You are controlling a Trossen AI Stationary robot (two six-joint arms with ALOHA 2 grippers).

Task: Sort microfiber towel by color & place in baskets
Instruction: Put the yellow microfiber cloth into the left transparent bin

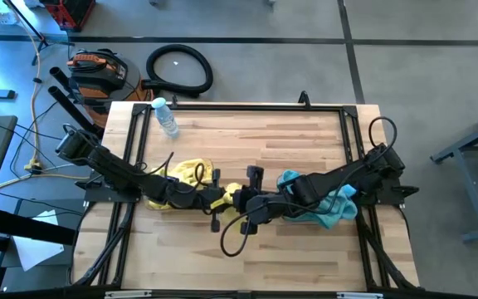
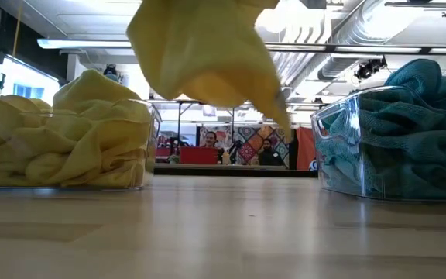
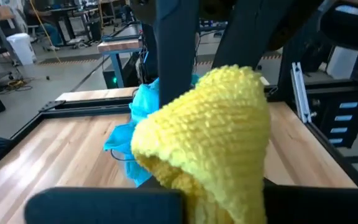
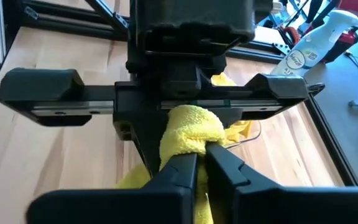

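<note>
One yellow towel (image 1: 227, 194) hangs bunched over the table's middle, between my two grippers. In the low view the towel (image 2: 207, 54) is clear of the table top. My right gripper (image 4: 201, 158) comes from the right and is shut on it. My left gripper (image 1: 222, 200) faces it from the left, shut, with its fingers (image 4: 39, 84) close to the towel; I cannot tell whether they touch it. The left basket (image 2: 142, 147) holds yellow towels (image 1: 187, 172). The right basket (image 2: 327, 155) holds teal towels (image 1: 334, 208). My right gripper pinches the bunched upper part of the yellow towel (image 4: 191, 140) between its two fingers (image 4: 229, 165). The fingers come at a downward slant from the table's right side. The towel is in several folds and hangs slack below the fingers, lifted clear of the table.
A clear water bottle (image 1: 166, 116) stands at the table's far left. The black frame rails (image 1: 239, 106) run along the table's edges. Bare wood lies near the front edge (image 1: 239, 257). People sit in the room beyond the table (image 2: 207, 141).
</note>
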